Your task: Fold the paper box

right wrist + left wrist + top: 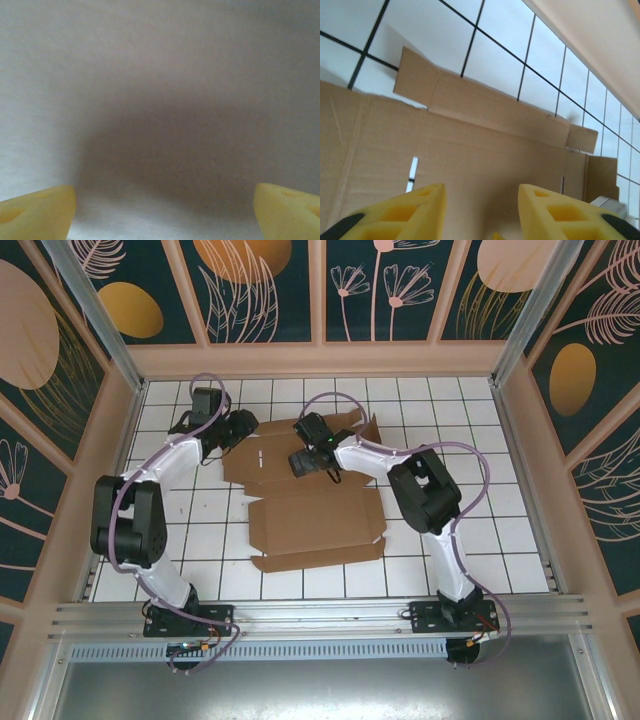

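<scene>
The paper box [315, 520] lies as a flat brown cardboard blank on the white tiled table, its far flaps slightly raised near the back. My left gripper [240, 428] hovers at the blank's far left corner. In the left wrist view its yellow fingers [420, 210] stand apart over the cardboard panel [485, 150], open with nothing between them. My right gripper [303, 462] sits low over the blank's far middle panel. In the right wrist view the gripper [164, 210] is wide open, very close to a blurred grey-brown surface [160, 100].
Wooden-framed patterned walls [320, 358] enclose the table on three sides. An aluminium rail [320, 618] runs along the near edge by the arm bases. Bare tiles [500, 490] lie to the right of the blank and bare tiles [180, 540] to its left.
</scene>
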